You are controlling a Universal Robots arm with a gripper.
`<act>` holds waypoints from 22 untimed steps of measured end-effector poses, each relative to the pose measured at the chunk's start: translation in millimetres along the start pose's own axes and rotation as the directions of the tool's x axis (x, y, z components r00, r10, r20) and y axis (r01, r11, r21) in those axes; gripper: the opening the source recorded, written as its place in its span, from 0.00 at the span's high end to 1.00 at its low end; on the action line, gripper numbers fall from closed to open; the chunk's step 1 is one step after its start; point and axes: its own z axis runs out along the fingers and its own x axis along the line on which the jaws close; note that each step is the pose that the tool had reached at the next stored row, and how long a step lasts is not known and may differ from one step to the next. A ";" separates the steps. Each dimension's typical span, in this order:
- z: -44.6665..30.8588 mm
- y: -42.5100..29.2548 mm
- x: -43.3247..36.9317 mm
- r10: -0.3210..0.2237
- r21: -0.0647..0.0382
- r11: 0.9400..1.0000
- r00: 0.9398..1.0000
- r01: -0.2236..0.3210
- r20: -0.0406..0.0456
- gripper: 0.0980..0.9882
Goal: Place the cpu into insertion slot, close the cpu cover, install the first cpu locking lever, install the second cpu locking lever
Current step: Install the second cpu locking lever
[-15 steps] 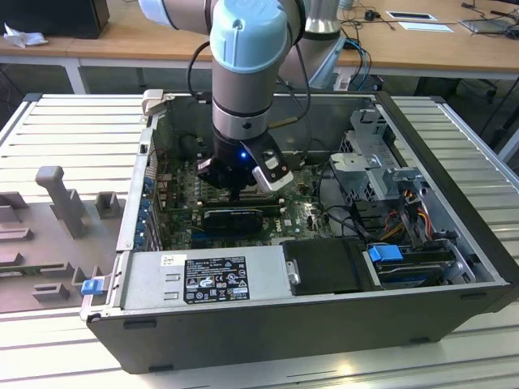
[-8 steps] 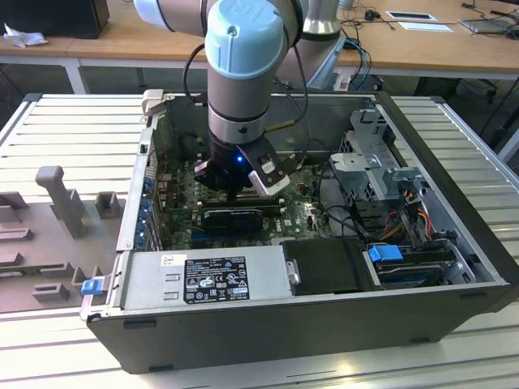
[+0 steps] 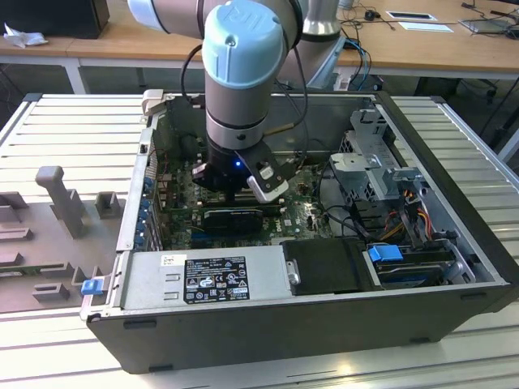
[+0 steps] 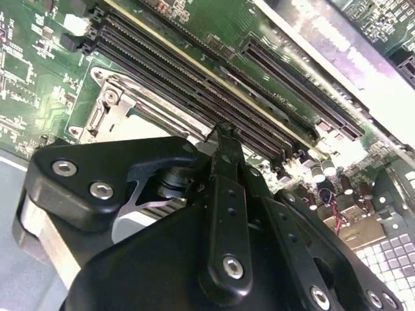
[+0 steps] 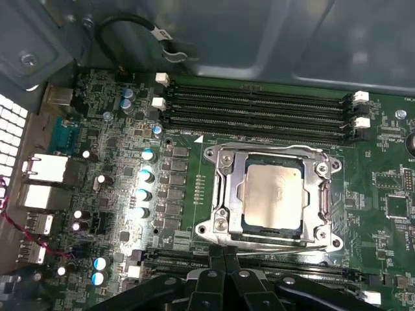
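I have the hand down inside the open case, low over the green board. In the first wrist view its two black fingers lie pressed together with no gap between them and nothing gripped, their tips just at the near edge of the socket.

The cpu sits flat in the slot, its pale metal top showing through the window of the cover. The cover is folded down over it, its silvery frame lying around the chip on all four sides. A thin metal bar runs along the socket edge nearest the fingertips; I think it is a lever, but I cannot tell whether it is latched.

Long black memory slots run beside the far side of the socket, and another pair lies under the fingertips. In the second wrist view the closed fingers point at these slots, with the socket's metal frame just beside them.

In the exterior view the arm comes straight down into the case, which rests on a slatted metal counter.
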 end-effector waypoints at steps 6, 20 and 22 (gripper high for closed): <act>1.2 -1.3 10.2 -0.001 -0.033 0.999 1.000 0.001 0.003 0.99; 11.1 -2.8 10.6 -0.001 -0.059 0.998 1.000 0.002 0.006 0.99; 11.8 -2.9 10.6 -0.001 -0.062 0.998 1.000 0.002 0.006 0.99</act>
